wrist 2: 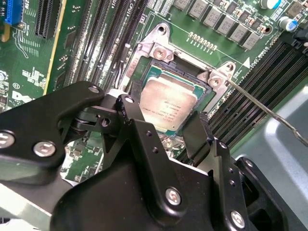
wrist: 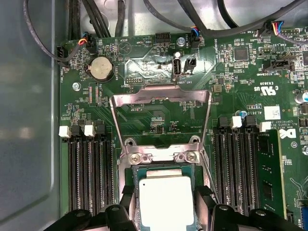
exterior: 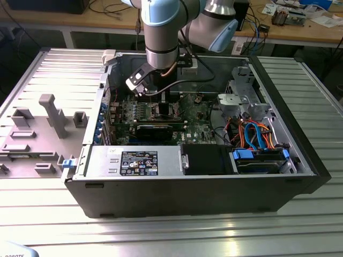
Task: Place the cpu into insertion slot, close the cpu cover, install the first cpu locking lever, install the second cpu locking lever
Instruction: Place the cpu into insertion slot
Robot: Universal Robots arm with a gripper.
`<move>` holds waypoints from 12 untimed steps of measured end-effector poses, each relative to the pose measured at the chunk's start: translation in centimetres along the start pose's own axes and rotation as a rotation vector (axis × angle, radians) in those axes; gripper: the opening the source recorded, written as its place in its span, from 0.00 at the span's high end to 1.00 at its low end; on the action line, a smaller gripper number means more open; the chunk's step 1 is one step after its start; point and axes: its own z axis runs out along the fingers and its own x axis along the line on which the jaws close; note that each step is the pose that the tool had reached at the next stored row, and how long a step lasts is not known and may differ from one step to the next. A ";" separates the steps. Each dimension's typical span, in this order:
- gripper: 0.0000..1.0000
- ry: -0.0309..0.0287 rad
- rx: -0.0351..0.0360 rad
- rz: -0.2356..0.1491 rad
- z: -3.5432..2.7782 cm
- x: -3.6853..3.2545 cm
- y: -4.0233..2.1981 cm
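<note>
On the ribbed grey metal bench (exterior: 69, 64) lies the open black steel computer case (exterior: 177, 193), and the arm reaches into its middle, over the green motherboard (wrist: 144, 57). The black bolted tool (wrist 2: 163, 113) is clamped by its two fingers on opposite edges of the cpu (wrist: 165, 207), a small flat square chip with a dull silver-grey top, so it sits level in or just above the insertion slot (wrist 2: 161, 67), a dark square socket with a silvery rim. The cpu cover (wrist: 163, 94), a thin silvery windowed frame plate, stands swung back and a thin wire lever (wrist 2: 262, 107) juts aside, leaving the socket free
</note>
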 end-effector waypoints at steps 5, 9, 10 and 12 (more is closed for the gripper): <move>0.39 0.0002 -0.0001 0.000 0.01 0.06 -0.01; 0.39 0.0051 0.0001 0.001 0.04 0.12 -0.01; 0.39 0.0052 0.0001 0.001 0.04 0.12 -0.01; 0.39 0.0047 0.0001 0.000 0.05 0.12 0.07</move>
